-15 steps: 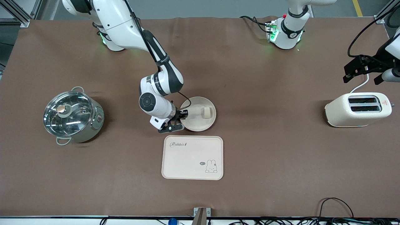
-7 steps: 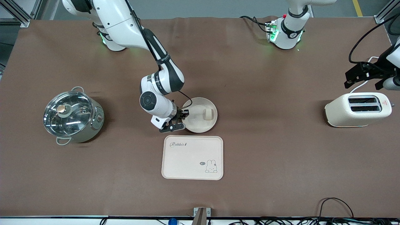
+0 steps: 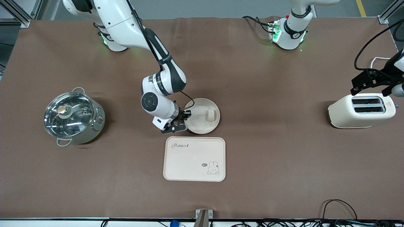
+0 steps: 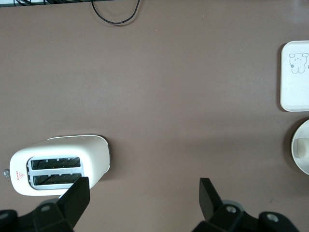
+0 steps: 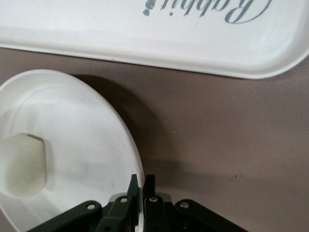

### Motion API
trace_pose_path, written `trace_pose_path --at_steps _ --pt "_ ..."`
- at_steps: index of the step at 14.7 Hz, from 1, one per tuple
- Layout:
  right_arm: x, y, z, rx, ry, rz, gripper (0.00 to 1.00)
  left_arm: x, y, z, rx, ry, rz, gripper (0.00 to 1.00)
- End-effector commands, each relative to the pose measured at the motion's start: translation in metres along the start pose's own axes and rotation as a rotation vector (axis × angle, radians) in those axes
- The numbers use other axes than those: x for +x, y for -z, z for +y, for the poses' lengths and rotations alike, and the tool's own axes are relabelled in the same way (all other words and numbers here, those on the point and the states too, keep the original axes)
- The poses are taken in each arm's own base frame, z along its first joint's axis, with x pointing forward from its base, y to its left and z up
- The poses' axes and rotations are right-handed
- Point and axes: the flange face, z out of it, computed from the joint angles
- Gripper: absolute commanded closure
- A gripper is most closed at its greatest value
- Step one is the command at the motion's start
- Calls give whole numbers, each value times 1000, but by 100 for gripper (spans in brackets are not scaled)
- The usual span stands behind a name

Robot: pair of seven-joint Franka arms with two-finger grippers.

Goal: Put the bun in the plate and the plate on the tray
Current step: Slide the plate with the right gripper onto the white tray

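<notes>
Now the right end effector point(image 3: 182, 121) is clenched on the plate point(image 3: 202, 115) rim at its 9 o'clock edge; the plate, bun point(image 3: 209, 114) inside, has slid slightly toward the left arm's end. It sits just at the tray's point(image 3: 194, 159) 12 o'clock. The left end effector point(image 3: 375, 82), fingers spread, has drifted over the toaster point(image 3: 361, 110).

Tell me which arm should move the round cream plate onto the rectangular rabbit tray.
Right. The right gripper is shut on the round cream plate's rim, beside the rabbit-print tray. The left gripper hangs open over the white toaster.
</notes>
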Motion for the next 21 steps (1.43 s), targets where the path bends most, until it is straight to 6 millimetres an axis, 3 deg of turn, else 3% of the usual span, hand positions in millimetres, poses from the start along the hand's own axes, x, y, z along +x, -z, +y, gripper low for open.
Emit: trace_pose_path --at_steps 1,6,8,11,13,15,16,21 --pt "-1 27 4 91 -88 -34 100 4 5 5 -3 -6 12 0" --pt "16 62 18 217 -184 -35 100 3 4 9 -3 -9 6 0" --pt "29 82 12 287 -221 -13 100 -2 1 14 -10 -6 -8 0" --pt "57 116 10 331 -265 58 100 -2 2 22 -11 -6 -7 0" --pt "81 124 19 343 -298 98 100 -1 1 21 -10 -9 -8 0" --pt "104 123 48 344 -347 139 100 -1 1 20 -10 -15 -8 0" --pt "115 119 54 343 -354 164 100 -1 1 19 -10 -15 -8 0" --pt "151 80 58 333 -378 259 100 -1 0 19 -8 -17 -8 0"
